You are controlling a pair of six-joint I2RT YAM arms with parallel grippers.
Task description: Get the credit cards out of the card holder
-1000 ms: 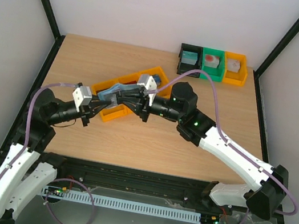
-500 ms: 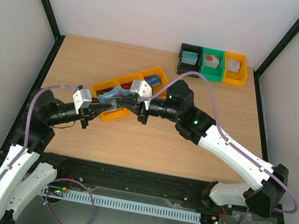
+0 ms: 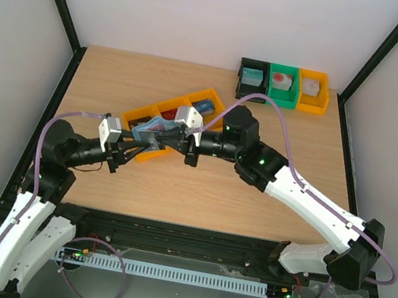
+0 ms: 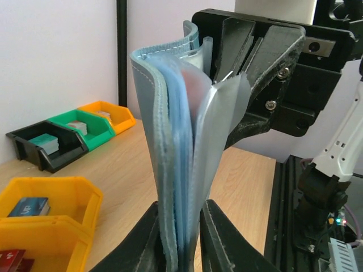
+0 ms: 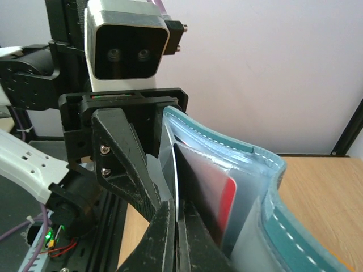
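So we're mid-extraction here. The card holder [image 3: 148,134] is held up in the air between the two arms, above the orange bin [image 3: 137,115] on the tabletop [image 3: 251,204], not resting on anything.

The left gripper [image 4: 180,243] has its fingers clamped on the holder's bottom edge, one on each side, so it stands upright with the pockets fanned out on top. The right gripper [image 5: 173,238] comes in from the opposite side and is squeezed fully closed on a clear sleeve [image 4: 218,130], a thin floppy sheet. As far as I can tell it's got the plastic and not a card.

A red card [image 5: 212,192] sits tucked in the pocket right behind that sleeve, partly showing. What looks like a small blue box [image 4: 25,207] is lying in the bin, and the red card isn't out yet.

Next move, I reckon: peel that sleeve back to open the pocket, or re-grip onto the card edge itself, then pull straight out along the pocket while the left side holds firm. If the left grip goes slack, the whole holder probably just follows the pull.
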